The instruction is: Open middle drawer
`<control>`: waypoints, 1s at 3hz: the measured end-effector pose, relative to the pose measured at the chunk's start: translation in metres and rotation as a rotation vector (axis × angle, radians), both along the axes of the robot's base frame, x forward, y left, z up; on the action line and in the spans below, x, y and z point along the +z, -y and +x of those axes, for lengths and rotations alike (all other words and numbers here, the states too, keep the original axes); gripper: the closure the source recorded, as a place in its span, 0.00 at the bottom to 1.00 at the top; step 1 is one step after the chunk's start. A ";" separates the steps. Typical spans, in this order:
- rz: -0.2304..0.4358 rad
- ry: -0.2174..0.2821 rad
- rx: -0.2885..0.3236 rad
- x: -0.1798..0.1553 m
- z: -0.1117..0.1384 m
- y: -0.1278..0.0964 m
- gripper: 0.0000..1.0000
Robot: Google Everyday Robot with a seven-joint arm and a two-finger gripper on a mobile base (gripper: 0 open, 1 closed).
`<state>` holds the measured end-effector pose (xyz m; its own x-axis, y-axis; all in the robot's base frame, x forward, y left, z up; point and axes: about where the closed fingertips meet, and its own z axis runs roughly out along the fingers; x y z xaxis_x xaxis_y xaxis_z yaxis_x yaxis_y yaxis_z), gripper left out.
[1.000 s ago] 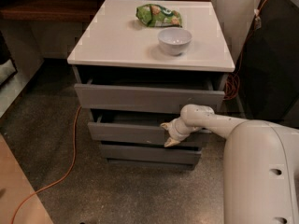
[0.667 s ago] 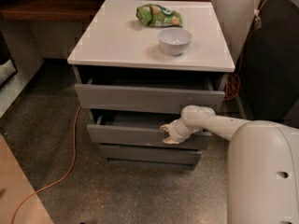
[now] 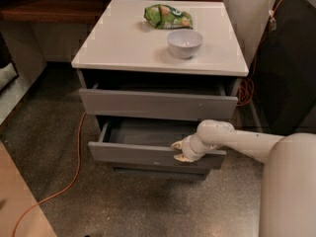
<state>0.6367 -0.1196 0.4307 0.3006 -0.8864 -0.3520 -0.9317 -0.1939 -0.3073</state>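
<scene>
The middle drawer (image 3: 133, 154) is a flat grey front with no handle, pulled well out of the white-topped cabinet (image 3: 123, 48); its grey inner tray (image 3: 148, 131) shows and looks empty. My gripper (image 3: 178, 151) sits at the top edge of that drawer front, right of its middle, with the white arm (image 3: 247, 143) coming in from the right. The top drawer (image 3: 158, 104) above is also partly open. The lowest drawer is mostly hidden under the middle one.
A white bowl (image 3: 184, 43) and a green snack bag (image 3: 168, 16) lie on the cabinet top. An orange cable (image 3: 74, 172) runs over the speckled floor at the left. A dark panel (image 3: 289, 58) stands at the right, a wooden shelf (image 3: 44, 9) at the back left.
The middle drawer has slid further out toward me, with my gripper moving along at its top edge. More of the inner tray shows now.
</scene>
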 end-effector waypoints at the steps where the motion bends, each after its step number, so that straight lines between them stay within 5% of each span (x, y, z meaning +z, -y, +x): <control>1: 0.019 -0.035 0.006 -0.005 -0.023 0.001 1.00; 3: 0.019 -0.036 0.006 -0.003 -0.024 0.002 0.98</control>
<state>0.6127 -0.1211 0.4276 0.2926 -0.8778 -0.3793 -0.9410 -0.1938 -0.2774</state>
